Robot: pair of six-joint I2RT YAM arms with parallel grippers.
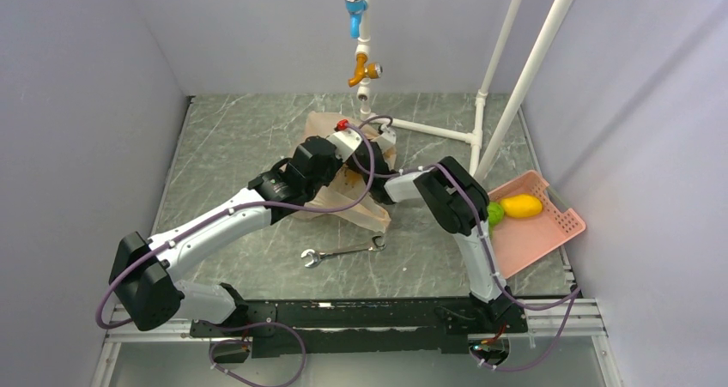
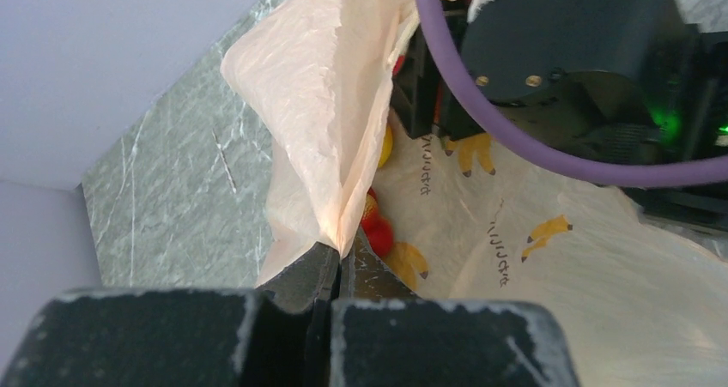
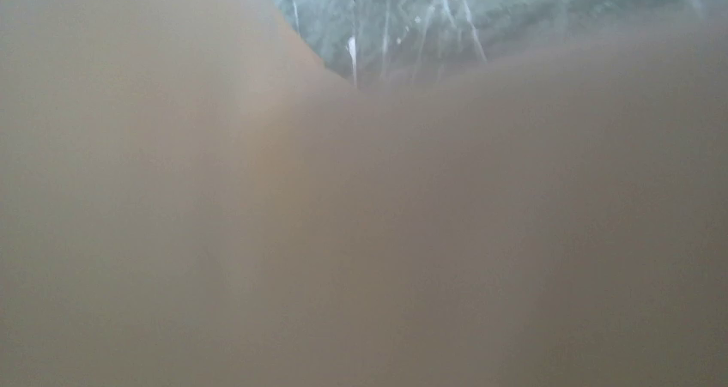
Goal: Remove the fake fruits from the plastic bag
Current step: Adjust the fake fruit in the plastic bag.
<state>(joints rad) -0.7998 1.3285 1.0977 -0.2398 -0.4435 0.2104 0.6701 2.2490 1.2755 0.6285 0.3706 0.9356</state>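
A round green fruit (image 1: 495,213) and a long yellow fruit (image 1: 521,206) are held in a pink slotted basket (image 1: 536,241), right of a peach plastic bag (image 1: 370,214).

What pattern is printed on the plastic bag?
Yellow banana bunches with dark lettering on the plastic bag, clearest in left wrist view.

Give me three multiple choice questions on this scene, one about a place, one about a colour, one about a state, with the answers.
1. Where is the wrench? A hung on a pipe; B on the table, just on the near side of the plastic bag; C in a drawer.
2. What colour is the long fruit in the pink basket? A yellow; B blue; C black.
3. How is the left end effector? A wide open; B holding a spoon; C shut on the bag's edge.
Answers: B, the top view shows it lying there; A, it lies yellow beside a green one; C, the left wrist view shows it pinching film.
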